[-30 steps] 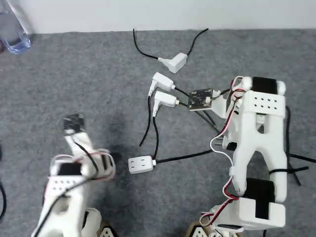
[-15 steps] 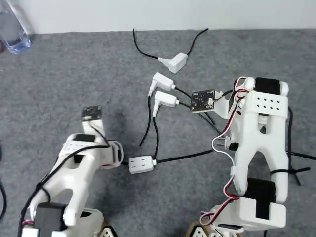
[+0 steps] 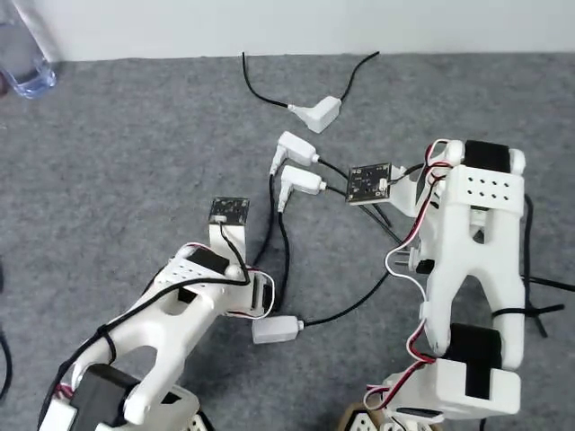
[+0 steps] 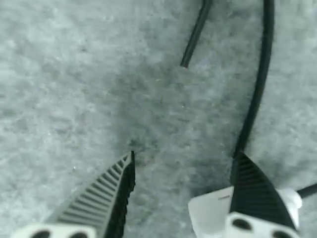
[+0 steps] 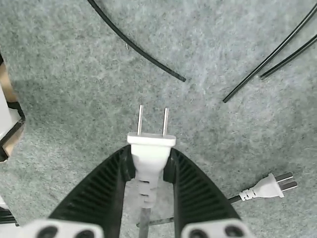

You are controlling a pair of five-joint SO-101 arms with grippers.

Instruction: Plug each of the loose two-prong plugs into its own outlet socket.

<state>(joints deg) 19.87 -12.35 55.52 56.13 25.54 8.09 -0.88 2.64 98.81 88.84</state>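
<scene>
Overhead, a white rectangular outlet socket block (image 3: 276, 329) lies on the grey felt table (image 3: 108, 180), its black cord (image 3: 346, 308) trailing toward the right arm. The left arm bends low right beside this block. In the left wrist view, the left gripper (image 4: 185, 156) is spread wide with nothing between its black ribbed fingers (image 4: 115, 191); the block (image 4: 210, 218) lies just beside one finger, partly behind it. Well apart from the block, the right gripper (image 5: 149, 151) pinches a white two-prong plug (image 5: 151, 140) by its body, prongs pointing away from the wrist. Another small white two-prong plug (image 5: 267, 187) lies flat on the felt.
</scene>
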